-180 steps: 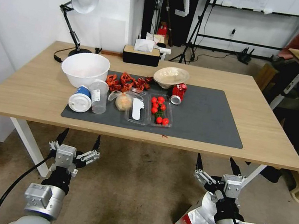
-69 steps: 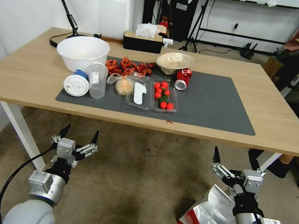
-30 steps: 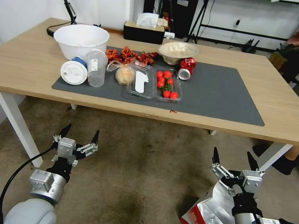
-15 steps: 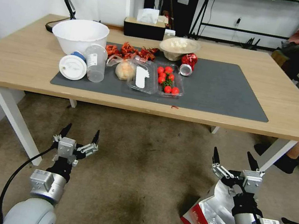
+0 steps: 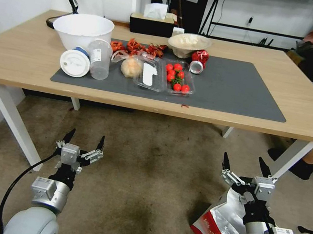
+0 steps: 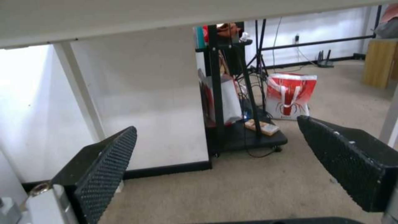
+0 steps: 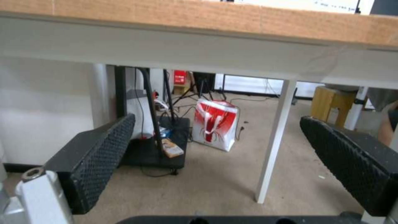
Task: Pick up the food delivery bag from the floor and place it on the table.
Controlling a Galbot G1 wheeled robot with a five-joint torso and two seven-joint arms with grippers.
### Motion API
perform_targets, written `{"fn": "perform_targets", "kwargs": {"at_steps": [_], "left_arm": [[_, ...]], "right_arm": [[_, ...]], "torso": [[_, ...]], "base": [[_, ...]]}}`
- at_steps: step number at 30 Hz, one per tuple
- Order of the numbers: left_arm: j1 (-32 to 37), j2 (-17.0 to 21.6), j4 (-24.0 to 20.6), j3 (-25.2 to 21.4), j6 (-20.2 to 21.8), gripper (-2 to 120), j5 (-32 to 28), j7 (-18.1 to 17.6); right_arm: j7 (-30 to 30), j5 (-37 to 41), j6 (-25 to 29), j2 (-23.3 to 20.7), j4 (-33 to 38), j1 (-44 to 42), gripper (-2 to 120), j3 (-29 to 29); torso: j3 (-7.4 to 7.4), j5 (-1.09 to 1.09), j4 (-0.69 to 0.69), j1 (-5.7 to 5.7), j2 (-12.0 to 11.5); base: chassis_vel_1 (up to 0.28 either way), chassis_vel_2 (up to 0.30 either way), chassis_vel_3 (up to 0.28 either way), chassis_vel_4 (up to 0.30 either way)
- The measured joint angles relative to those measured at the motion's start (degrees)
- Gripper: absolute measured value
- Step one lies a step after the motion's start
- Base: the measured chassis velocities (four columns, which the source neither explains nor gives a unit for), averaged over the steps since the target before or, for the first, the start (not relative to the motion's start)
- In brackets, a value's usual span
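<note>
Worn brownish-grey carpet floor (image 5: 145, 179) spreads below the large light-wood table with white angled legs (image 5: 309, 119). Near that table's front edge, both grippers hover low, jaws spread wide and empty: left gripper (image 5: 84, 139), right gripper (image 5: 245, 165). Beneath the right arm, the boxy white food delivery bag with red panels and silver foil lining (image 5: 220, 233) lies on the carpet

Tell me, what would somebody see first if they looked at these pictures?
Probably the bright red cherry tomatoes in their clear tray, mid-mat on the light-wood table, with a big white bowl to their left. Next, the shiny silver-lined food delivery bag with red sides on the carpet floor, just under the right arm. The left gripper and right gripper both hang open below the table's front edge.
</note>
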Motion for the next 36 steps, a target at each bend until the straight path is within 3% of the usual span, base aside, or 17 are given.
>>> {"fn": "perform_targets", "kwargs": {"at_steps": [36], "left_arm": [[-0.45, -0.05, 0.46, -0.02, 0.37, 97, 0.52, 0.23]], "right_arm": [[-0.75, 1.95, -0.82, -0.72, -0.11, 0.19, 100, 0.4]], "torso": [[-5.42, 0.0, 0.0, -2.77, -8.2]], "base": [[0.0, 0.0, 0.0, 0.0]]}}
